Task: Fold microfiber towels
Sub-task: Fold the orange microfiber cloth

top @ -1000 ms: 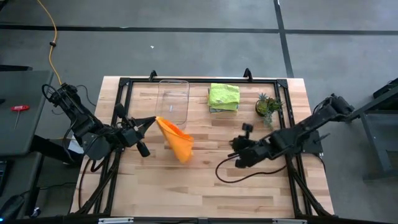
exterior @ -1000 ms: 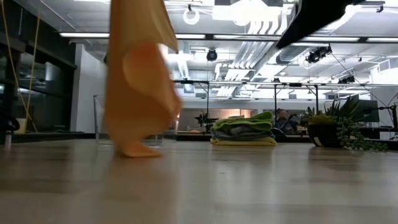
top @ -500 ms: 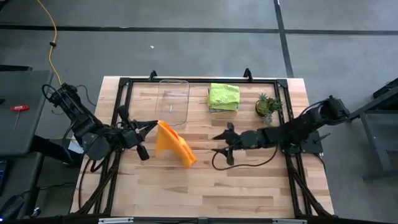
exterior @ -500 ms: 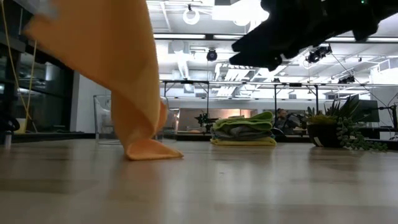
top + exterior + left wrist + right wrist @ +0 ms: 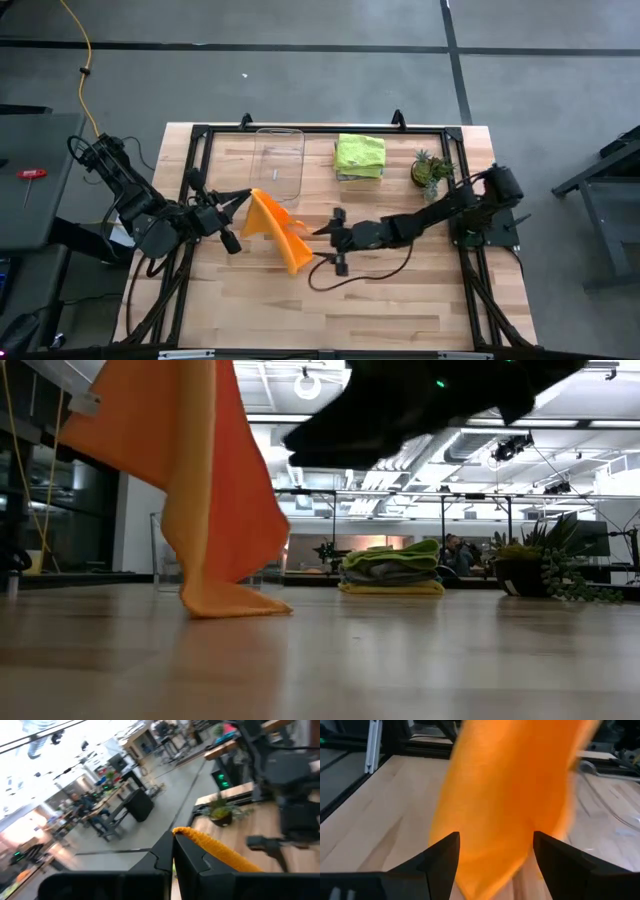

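The left claw point(image 5: 243, 196) is pinching a corner of the orange towel point(image 5: 278, 230), hanging it so its lower end drags on the tabletop point(image 5: 400, 290). The right claw point(image 5: 327, 243), fingers spread, is flanking the cloth to take the free edge.

Hanging towel point(image 5: 277, 226) between both claws

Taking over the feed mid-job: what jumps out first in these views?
The orange towel stands out: the left gripper holds one corner up near the table's middle, so it hangs with its lower end crumpled on the wood. The right gripper reaches in from the other side, fingers open, right beside the hanging cloth. Behind them, folded towels sit stacked at the far edge, lime green on top, between the clear tray and the potted plant.
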Controlling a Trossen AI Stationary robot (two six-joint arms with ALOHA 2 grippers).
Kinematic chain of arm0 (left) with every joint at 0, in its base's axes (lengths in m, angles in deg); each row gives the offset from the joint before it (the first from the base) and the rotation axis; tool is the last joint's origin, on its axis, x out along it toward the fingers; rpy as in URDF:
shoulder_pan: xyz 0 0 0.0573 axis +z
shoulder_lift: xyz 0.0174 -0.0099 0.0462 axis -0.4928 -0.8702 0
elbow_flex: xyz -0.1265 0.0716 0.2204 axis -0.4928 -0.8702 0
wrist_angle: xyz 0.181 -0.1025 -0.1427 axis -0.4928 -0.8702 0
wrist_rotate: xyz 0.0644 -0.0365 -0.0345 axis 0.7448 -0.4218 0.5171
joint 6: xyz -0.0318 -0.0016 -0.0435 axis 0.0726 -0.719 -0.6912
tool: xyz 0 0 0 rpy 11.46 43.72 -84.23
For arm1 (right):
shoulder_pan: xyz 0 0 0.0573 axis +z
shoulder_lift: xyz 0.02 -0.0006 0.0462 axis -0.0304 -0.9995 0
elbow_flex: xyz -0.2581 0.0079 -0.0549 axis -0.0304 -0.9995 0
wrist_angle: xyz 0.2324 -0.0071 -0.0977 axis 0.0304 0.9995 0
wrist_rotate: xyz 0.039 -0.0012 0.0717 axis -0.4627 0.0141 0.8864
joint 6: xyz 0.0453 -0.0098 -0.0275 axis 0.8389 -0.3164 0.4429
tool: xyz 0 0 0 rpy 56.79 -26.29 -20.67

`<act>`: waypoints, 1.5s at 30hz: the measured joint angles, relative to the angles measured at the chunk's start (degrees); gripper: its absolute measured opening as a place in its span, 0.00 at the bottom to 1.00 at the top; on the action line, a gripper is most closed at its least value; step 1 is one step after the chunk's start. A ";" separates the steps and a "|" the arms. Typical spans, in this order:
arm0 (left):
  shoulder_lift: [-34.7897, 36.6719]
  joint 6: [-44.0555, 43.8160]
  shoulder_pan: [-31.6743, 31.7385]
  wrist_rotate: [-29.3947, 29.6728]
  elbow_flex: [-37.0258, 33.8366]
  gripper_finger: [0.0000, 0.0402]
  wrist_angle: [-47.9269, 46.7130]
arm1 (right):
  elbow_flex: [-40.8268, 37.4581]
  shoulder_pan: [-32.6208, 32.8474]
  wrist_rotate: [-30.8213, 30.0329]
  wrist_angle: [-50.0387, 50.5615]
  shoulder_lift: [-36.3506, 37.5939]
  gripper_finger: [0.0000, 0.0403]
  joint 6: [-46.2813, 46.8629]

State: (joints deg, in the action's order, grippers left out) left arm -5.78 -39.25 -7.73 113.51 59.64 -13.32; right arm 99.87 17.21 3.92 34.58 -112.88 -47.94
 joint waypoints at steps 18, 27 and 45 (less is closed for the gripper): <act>0.00 -1.34 0.47 6.32 -0.02 0.00 1.64 | 21.84 4.65 10.96 4.18 -14.67 0.47 -10.54; 0.00 -7.36 1.36 12.70 0.00 0.00 4.97 | 36.22 2.80 9.04 3.28 -25.74 0.30 -11.25; 0.00 -5.42 1.68 12.68 0.01 0.00 8.84 | 60.06 5.95 -38.06 23.05 -35.75 0.57 -20.86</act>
State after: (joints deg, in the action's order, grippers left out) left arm -5.78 -44.66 -6.05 126.19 59.66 -4.48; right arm 159.93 23.15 -34.14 57.63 -148.63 -68.79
